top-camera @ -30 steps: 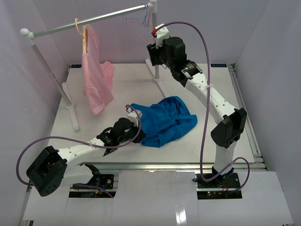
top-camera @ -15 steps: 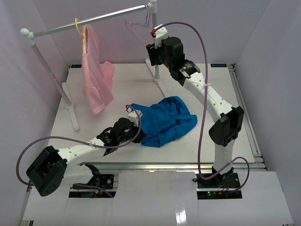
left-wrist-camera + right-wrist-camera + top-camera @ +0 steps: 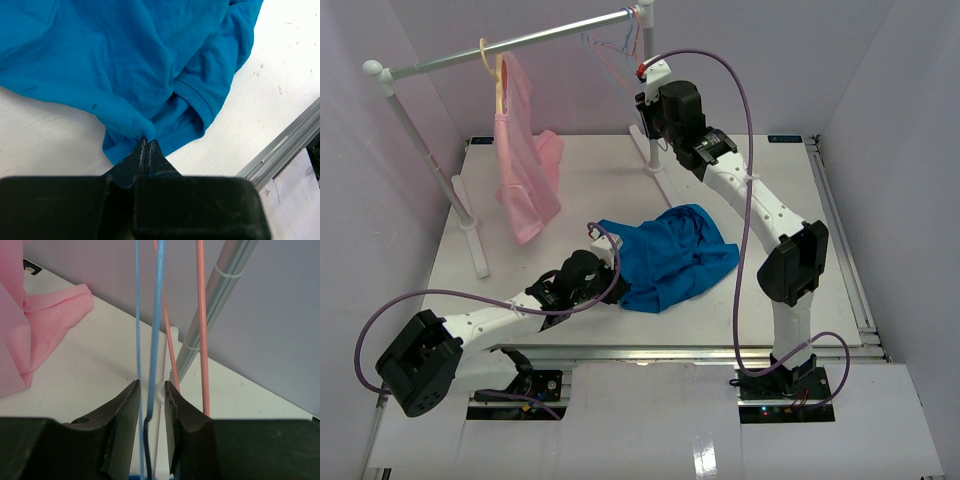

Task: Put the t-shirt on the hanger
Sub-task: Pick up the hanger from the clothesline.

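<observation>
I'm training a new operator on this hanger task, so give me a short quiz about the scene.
1. True or false: the left gripper pinches the t-shirt.
2. Which wire runs between the jaws of the right gripper? A pink hanger, B light-blue hanger, C rail.
3. Fill in: the t-shirt lies crumpled on the ____.
Key: 1 true; 2 B; 3 table.

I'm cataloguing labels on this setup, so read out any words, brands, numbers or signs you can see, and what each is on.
No text here can be read.
Dark sticker on the far edge of the table: too small to read.
Second sticker, right wrist view: blurred, unreadable.
The t-shirt: no print visible.
</observation>
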{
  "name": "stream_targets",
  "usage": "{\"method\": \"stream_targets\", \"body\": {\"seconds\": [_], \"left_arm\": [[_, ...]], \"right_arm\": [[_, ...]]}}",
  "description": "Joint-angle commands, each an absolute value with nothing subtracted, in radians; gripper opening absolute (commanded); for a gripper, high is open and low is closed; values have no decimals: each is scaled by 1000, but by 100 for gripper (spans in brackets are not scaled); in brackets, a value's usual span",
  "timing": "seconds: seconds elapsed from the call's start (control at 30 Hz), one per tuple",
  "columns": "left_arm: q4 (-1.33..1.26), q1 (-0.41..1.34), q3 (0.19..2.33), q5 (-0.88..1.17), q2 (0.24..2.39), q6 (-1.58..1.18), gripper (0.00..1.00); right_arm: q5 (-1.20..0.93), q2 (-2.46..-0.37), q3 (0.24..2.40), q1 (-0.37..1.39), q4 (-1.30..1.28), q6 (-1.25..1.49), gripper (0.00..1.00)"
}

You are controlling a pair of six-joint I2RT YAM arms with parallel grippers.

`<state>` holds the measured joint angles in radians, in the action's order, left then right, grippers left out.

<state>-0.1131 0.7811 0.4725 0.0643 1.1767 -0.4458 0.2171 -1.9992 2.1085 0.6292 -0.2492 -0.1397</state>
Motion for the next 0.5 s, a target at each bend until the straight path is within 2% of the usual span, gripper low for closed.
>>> {"method": "stream_targets", "body": {"seconds": [0.0,0.17,0.47], "left_arm": [[-118,785,503,81,1159,-448,0],[-124,785,493,87,1137,-453,0],[-126,785,495,89,1141,-454,0]], "right_arm": [[240,-2003,2188,626,-235,-166,23],[236,-2011,2216,626,-233,-170,8],[208,-1983,2212,626,-195,-154,8]]}}
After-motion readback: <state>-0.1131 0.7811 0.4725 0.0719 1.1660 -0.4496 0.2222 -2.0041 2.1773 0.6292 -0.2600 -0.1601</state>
